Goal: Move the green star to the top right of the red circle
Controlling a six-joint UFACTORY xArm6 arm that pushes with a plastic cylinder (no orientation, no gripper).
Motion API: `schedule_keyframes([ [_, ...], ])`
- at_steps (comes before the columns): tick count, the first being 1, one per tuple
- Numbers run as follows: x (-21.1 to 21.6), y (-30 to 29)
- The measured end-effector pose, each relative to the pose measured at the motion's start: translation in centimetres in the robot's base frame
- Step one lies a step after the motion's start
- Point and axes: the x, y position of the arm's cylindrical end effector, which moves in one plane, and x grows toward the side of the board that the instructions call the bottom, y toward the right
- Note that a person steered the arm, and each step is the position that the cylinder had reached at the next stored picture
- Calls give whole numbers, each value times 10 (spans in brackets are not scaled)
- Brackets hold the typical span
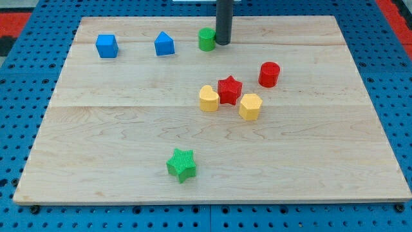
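Note:
The green star [181,165] lies near the view's bottom, left of centre, on the wooden board [322,161]. The red circle [269,74] stands at the upper right of centre. My tip [223,43] is at the view's top, touching or just right of a green round block [206,39]. The tip is far above the green star and up-left of the red circle.
A red star [229,89] sits between a yellow heart-like block [208,99] and a yellow hexagon-like block [250,106], just down-left of the red circle. A blue cube [107,46] and a blue triangular block [165,44] lie at the top left.

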Motion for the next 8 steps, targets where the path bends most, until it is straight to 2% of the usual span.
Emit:
schedule_keyframes([
  [1,-21,33],
  [3,-21,-19],
  [4,-7,-18],
  [5,-5,44],
  [6,18,59],
  [8,105,-45],
])
